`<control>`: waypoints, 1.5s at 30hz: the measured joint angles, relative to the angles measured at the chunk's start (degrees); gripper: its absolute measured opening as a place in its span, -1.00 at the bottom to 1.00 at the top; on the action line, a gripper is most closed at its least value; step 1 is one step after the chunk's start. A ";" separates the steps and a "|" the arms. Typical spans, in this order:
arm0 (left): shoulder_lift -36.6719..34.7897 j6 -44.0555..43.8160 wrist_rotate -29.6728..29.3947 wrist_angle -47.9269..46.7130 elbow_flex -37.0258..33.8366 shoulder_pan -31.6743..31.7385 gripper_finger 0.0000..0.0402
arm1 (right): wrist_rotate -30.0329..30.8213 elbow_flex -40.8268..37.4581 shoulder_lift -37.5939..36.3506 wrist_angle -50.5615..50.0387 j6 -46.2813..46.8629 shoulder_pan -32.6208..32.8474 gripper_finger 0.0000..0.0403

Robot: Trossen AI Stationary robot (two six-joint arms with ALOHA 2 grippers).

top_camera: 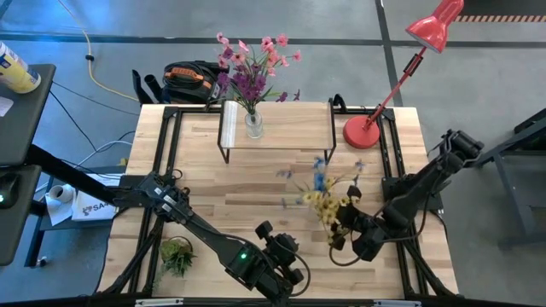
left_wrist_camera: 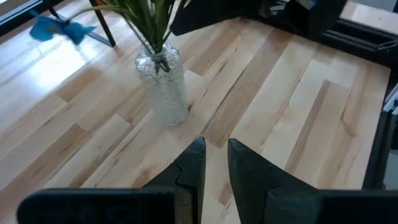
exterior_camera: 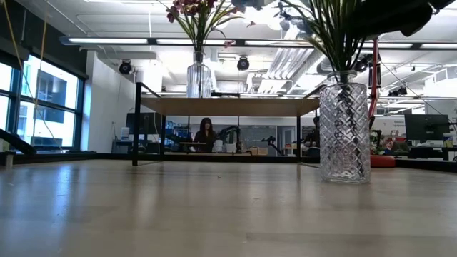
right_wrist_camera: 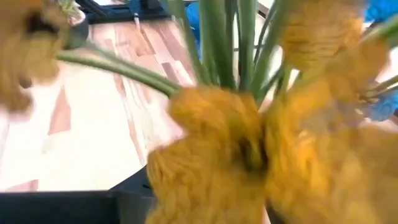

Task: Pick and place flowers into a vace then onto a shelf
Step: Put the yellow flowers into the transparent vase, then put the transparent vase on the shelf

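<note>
Two glass vases in the scene. On the shelf [top_camera: 277, 132] at the far side: one vase [top_camera: 253, 124] with the pink and purple flowers [top_camera: 252, 64]. On the table [top_camera: 256, 196], right of centre: the second vase [exterior_camera: 345, 132], upright, with the blue and yellow flowers [top_camera: 324, 200]. Right gripper [top_camera: 348, 228] just beside this bunch, yellow blooms close before its camera; fingers part open. Left gripper [left_wrist_camera: 214, 165] at the near edge, apart from the vase, fingers almost together, holding nothing. Small green tuft [top_camera: 177, 254] near left.
</note>
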 joint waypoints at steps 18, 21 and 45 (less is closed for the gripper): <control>2.09 6.09 3.15 3.83 -0.10 2.79 -0.49 | -2.54 0.00 -0.35 -4.64 5.62 3.91 -0.18; 3.46 7.27 3.32 5.70 -0.11 3.63 -0.47 | -3.94 0.00 -0.36 -6.44 8.06 4.63 -0.16; 8.45 16.76 8.68 5.09 0.04 11.81 0.67 | -12.99 -0.25 -0.31 -17.15 25.57 10.94 -0.10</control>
